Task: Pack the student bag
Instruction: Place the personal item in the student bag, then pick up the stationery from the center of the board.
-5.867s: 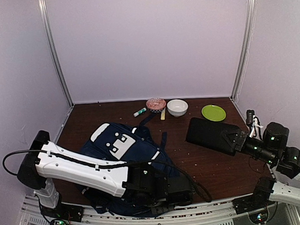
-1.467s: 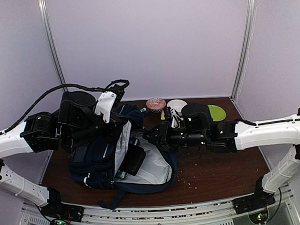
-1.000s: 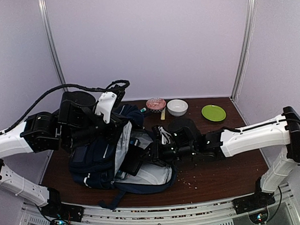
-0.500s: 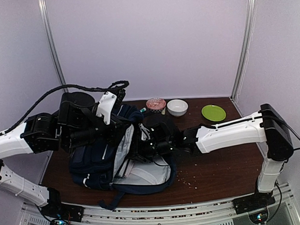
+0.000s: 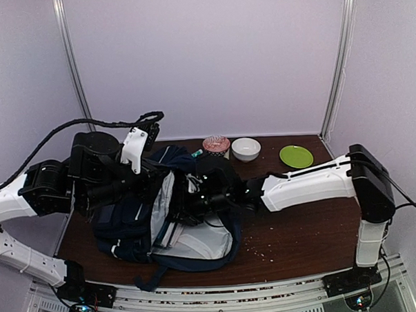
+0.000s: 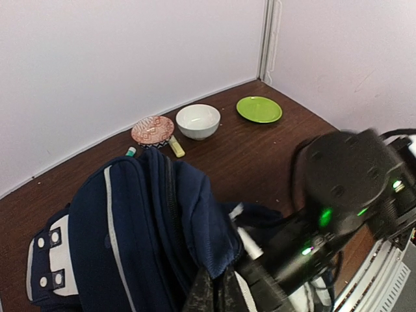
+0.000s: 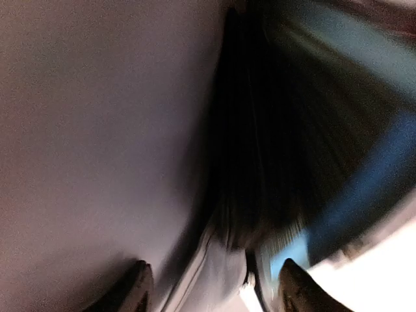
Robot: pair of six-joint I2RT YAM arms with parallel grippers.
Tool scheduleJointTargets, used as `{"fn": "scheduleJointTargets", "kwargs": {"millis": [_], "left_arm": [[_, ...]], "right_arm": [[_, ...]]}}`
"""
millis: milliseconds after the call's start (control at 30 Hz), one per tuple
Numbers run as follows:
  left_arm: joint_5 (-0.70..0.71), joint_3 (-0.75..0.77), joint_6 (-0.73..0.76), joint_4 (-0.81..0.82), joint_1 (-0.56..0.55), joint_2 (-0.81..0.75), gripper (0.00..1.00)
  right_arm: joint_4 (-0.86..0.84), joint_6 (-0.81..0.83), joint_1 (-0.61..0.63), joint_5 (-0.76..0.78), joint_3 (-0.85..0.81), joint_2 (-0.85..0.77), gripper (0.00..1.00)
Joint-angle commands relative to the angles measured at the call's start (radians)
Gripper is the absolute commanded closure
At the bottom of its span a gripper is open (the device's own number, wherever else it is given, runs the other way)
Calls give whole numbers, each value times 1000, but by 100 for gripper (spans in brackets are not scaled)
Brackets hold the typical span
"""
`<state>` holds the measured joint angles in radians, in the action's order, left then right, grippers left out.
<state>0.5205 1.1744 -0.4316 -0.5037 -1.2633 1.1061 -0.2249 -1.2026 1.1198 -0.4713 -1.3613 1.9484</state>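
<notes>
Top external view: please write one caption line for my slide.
Left tool holds the student bag open while the right tool reaches into its grey-lined compartment.

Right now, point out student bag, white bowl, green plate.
student bag (image 6: 146, 234), left wrist view, navy side panel.
white bowl (image 6: 198, 133), left wrist view, near outer wall.
green plate (image 6: 259, 109), left wrist view, bare centre.

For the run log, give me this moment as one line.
left hand: holding navy white-striped fabric backpack open | right hand: inside its mouth, grip unclear
</notes>
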Motion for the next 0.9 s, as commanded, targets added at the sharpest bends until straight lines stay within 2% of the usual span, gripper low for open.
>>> {"fn": "scheduleJointTargets", "kwargs": {"millis": [0, 200, 333, 400, 500, 633, 767, 867], "left_arm": [[202, -2, 6, 9, 9, -72, 100], [337, -34, -23, -201, 24, -148, 100], [322, -44, -112, -441, 24, -189, 100], [302, -56, -181, -552, 24, -209, 100], [259, -69, -273, -684, 24, -219, 100], [216, -71, -385, -823, 24, -193, 100], [161, -100, -434, -840, 24, -166, 100], [123, -155, -475, -816, 24, -168, 100]], "right_arm": [[-17, 47, -36, 1, 135, -227, 31], [125, 172, -47, 20, 326, -535, 26], [304, 308, -85, 219, 392, -696, 25], [323, 344, -136, 307, 427, -722, 25], [314, 387, -205, 417, 448, -693, 25], [275, 424, -273, 534, 404, -571, 27], [261, 475, -309, 637, 288, -413, 29], [321, 508, -319, 668, 147, -278, 30]]}}
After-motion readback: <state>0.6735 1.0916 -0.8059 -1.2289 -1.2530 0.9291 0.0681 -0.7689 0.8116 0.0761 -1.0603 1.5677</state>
